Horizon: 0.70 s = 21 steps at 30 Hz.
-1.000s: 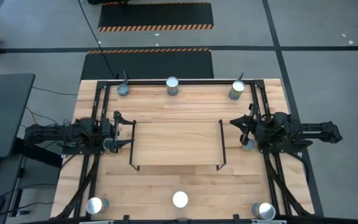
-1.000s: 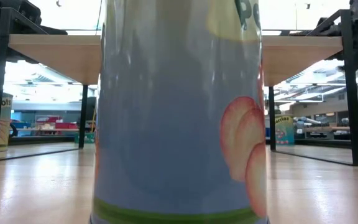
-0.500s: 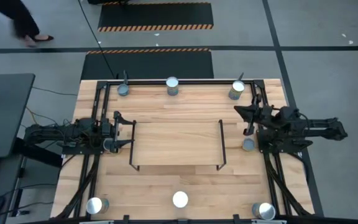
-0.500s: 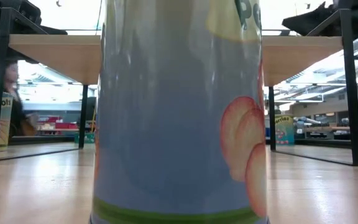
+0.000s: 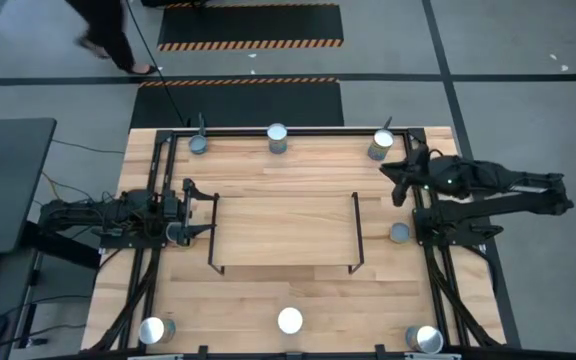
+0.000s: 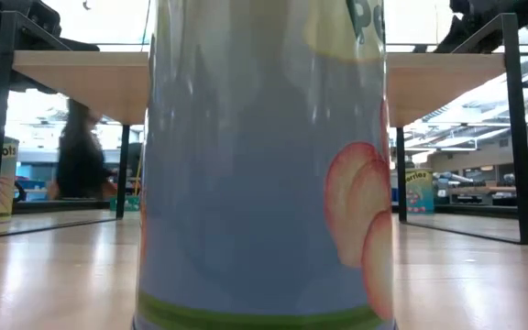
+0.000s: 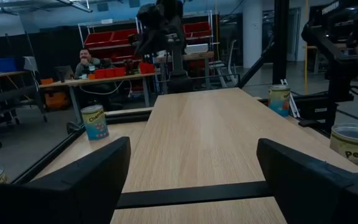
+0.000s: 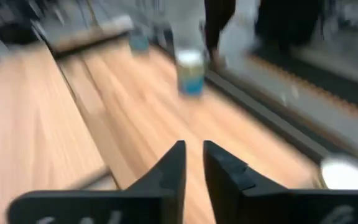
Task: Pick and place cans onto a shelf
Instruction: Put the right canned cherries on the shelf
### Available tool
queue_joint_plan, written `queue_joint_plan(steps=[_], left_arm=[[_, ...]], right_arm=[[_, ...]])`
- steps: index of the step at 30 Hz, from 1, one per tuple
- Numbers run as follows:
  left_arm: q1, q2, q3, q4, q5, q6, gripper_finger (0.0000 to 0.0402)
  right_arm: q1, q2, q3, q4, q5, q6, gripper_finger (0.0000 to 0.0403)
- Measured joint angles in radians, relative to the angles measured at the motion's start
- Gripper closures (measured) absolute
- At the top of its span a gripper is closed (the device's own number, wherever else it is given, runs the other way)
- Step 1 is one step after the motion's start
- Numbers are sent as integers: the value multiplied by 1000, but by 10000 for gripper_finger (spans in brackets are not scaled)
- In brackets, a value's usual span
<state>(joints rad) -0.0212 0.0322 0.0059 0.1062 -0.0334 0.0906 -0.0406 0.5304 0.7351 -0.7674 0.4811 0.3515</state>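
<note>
the cans (image 5: 277, 138) ringed the tabletop (image 5: 288, 290) around the bare shelf (image 5: 283, 230). left end effector (image 5: 206, 213) stood released at its end; right end effector (image 5: 396, 183), nearly clenched, grasped nothing. one can (image 6: 264, 165) blocked our low view.

Even overhead light falls on the table (image 5: 288, 290), with faint shadows. The right wrist view is badly motion-blurred. In the low view, a near can (image 6: 264, 165) looks soft, perhaps unfocused, before bright windows.
</note>
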Motion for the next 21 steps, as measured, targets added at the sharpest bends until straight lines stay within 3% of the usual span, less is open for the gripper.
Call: queue_joint_plan(steps=[4, 8, 17, 21], left_arm=[[0, 0, 0, 0, 0, 0, 45], [0, 0, 0, 0, 0, 0, 45], [0, 0, 0, 0, 0, 0, 45], [0, 0, 0, 0, 0, 0, 45]], right_arm=[[-1, 99, 121, -252, -129, 111, 270], [-1, 206, 205, -390, -287, 150, 201], [-26, 386, 276, -788, -426, 282, 57], [-24, 407, 243, -778, -536, 337, 15]])
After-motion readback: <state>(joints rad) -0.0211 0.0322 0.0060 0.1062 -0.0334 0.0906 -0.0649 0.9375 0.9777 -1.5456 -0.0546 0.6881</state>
